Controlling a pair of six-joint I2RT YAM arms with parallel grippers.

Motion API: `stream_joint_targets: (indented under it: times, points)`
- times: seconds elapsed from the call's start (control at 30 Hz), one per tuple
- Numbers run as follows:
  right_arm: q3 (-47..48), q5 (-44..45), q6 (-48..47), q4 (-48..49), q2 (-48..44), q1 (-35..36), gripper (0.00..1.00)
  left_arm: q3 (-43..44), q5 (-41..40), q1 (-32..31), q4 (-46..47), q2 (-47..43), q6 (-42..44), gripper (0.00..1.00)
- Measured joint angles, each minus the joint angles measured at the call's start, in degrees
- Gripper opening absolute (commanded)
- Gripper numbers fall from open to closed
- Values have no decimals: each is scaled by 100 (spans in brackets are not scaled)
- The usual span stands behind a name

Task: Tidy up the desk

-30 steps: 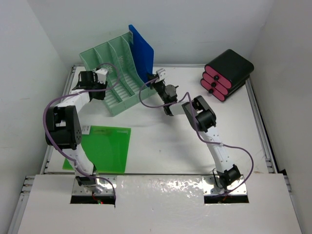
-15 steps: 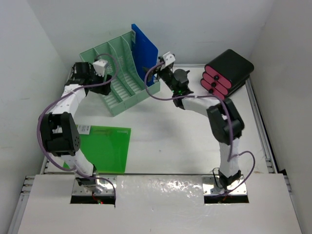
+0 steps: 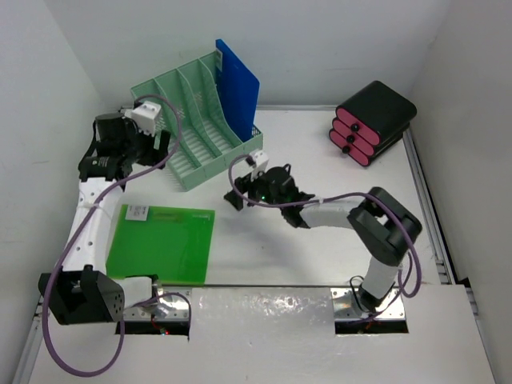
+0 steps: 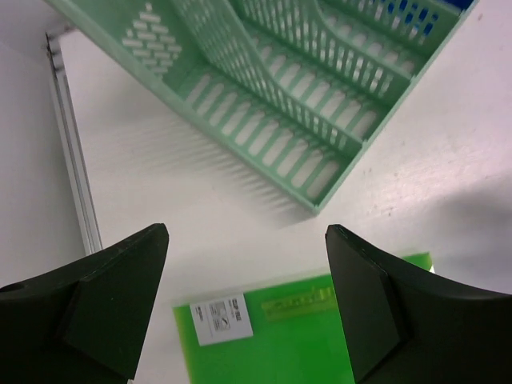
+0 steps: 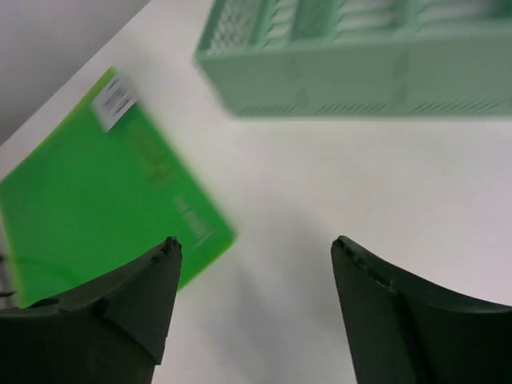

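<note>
Both open, nothing held: left end effector (image 4: 248, 308) and right end effector (image 5: 252, 316) show jaws spread wide in their wrist views. The table (image 3: 272, 240) fills the frame, rails at left and right. The loose item is the green folder (image 3: 164, 242), flat at near-left with its label at the far-left corner; it reads slightly wider left-right, but I can't call the long axis firmly. The left end effector sits just far of that labelled corner, between folder and mint file rack (image 3: 192, 132). The right one is just right of the folder's far-right corner, pointing left. My call: right is nearer. The blue folder (image 3: 238, 84) stands in the rack's rightmost slot, and the other slots look free. Drawer box (image 3: 374, 122) is far-right, well apart. Risk: a thin flat folder gives little edge to pinch.
</note>
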Motion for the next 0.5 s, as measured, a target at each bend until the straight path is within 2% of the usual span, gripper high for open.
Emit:
stream_joint_targets:
  times: [0.13, 0.33, 0.5]
  points:
    - [39, -402, 892, 533, 811, 446, 46, -442, -149, 0, -114, -61, -2, 78]
    - [267, -638, 2055, 1322, 2004, 564, 37, -673, -201, 0, -282, -9, -42, 78]
    - [251, -627, 2540, 1604, 2223, 590, 30, -787, -275, 0, -125, -24, -39, 78]
